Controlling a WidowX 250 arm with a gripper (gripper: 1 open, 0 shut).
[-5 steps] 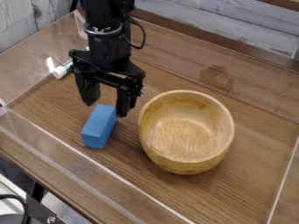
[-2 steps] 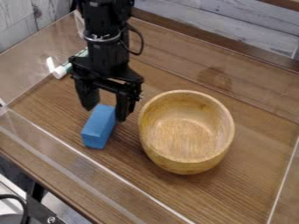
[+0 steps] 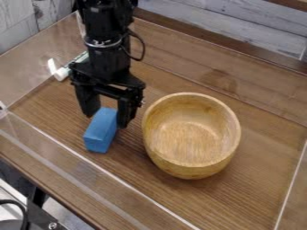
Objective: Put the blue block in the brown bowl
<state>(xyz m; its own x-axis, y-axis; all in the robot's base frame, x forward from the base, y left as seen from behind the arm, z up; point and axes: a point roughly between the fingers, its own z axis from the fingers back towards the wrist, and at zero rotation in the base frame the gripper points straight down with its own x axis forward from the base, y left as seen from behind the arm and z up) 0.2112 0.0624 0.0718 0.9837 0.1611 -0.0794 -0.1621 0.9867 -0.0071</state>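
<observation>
Black gripper (image 3: pixel 107 106), jaws spread wide, poised over far end of blue block (image 3: pixel 100 130); beside it, brown wooden bowl (image 3: pixel 191 134), mid-table (image 3: pixel 228 63).

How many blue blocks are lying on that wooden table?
1. The small solid-blue rectangular block lies on the table just left of the round light-brown wooden bowl, its far end under the robot's open fingers. None seems hidden elsewhere.

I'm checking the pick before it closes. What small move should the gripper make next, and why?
Probably lower a little more, then close. The gripper is open, pointing down over the far end of the blue block, which lies flat on the table beside the empty bowl.
</observation>
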